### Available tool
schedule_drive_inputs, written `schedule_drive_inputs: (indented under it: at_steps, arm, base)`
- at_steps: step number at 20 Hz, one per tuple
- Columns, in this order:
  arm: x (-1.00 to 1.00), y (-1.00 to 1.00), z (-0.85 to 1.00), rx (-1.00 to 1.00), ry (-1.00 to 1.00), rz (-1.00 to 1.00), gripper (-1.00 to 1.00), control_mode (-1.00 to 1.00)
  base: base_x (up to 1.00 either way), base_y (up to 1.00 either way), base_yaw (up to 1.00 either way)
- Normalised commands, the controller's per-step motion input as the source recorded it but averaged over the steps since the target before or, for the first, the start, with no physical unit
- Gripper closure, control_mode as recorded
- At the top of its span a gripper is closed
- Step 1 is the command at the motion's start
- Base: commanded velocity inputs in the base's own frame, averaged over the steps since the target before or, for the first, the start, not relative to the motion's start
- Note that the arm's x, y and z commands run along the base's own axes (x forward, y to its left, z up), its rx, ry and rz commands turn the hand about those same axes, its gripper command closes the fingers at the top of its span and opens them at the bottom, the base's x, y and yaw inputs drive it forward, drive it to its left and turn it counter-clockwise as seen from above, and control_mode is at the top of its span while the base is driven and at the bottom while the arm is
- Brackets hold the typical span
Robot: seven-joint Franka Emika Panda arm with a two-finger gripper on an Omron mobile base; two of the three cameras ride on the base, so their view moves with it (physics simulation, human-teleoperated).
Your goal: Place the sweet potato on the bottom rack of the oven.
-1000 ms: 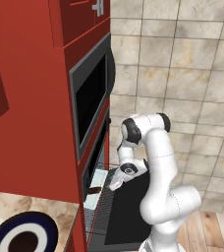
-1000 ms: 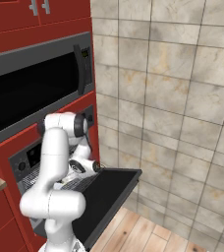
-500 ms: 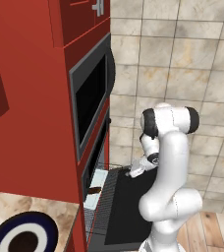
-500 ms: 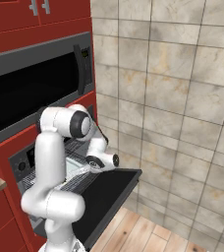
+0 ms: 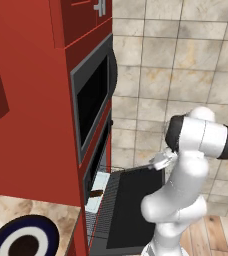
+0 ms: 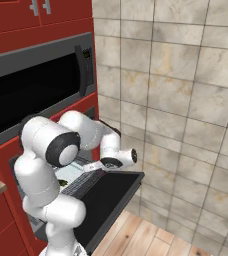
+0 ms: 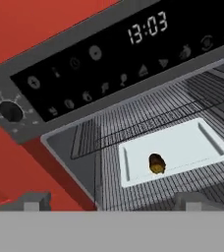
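Observation:
The sweet potato [image 7: 156, 163], a small dark brown lump, lies free on a pale flat tray on the wire bottom rack of the oven [image 7: 109, 59] below its clock panel. From the left base view the sweet potato [image 5: 97, 192] sits on the pale tray [image 5: 100, 181] above the lowered black door [image 5: 133, 205]. My gripper [image 5: 161, 160] hovers open over the door's outer edge, well away from the potato, with nothing between its fingers [image 7: 33, 202]. In the right base view the gripper [image 6: 92, 167] points toward the rack [image 6: 68, 172].
A black-windowed, grey-framed unit [image 5: 93, 100] sits above the oven in the red cabinetry [image 5: 36, 125]. A blue-rimmed plate [image 5: 6, 235] rests on the counter at lower left. A wire rack [image 7: 148, 123] spans the cavity beneath the tray. A tiled wall [image 6: 186, 100] stands to the right.
My hand has drawn back from the rack toward the door's outer edge and risen slightly. The sweet potato has stayed on the rack.

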Motion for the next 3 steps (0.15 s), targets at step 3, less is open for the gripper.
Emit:
schedule_drive_inputs:
  at_steps: [3]
  arm:
    - [-0.98, -0.15, 1.00, 0.00, -0.16, -0.03, -1.00, -1.00]
  base:
    - [0.00, 0.00, 0.00]
